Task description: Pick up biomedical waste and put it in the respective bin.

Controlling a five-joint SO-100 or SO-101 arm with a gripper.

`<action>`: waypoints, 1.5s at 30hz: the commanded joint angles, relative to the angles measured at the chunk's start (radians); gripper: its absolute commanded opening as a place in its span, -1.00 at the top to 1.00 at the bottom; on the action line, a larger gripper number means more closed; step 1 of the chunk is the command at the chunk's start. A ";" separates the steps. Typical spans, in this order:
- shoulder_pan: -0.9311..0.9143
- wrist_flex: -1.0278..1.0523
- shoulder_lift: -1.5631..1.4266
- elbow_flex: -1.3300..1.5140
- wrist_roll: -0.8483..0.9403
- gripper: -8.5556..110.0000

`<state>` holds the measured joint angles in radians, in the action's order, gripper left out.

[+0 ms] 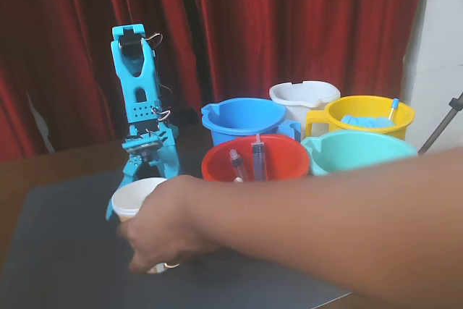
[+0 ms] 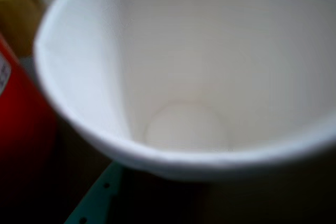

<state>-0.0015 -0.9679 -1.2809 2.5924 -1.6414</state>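
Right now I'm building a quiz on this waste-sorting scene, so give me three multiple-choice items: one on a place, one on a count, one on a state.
1. Where do the two syringes stand?
A. in the red bucket
B. in the white bucket
C. on the mat

2. How many buckets show in the fixed view?
A. three
B. five
C. seven

3. What is the paper cup's state?
A. tipped over
B. full of liquid
C. upright and empty

Answers:
1 A: both syringes rise from the red bucket.
2 B: blue bucket, white bucket, yellow bucket, turquoise bucket and red.
3 C: the wrist view shows its bare white bottom; a person's hand grips it below the gripper.
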 commanded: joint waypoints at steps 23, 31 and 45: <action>-0.017 -0.002 -0.225 0.133 0.008 0.15; -0.017 0.147 -0.225 0.020 0.006 0.16; 0.023 0.299 -0.163 -0.107 0.081 0.81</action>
<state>0.0169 -0.6657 -1.4450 2.5341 -1.5923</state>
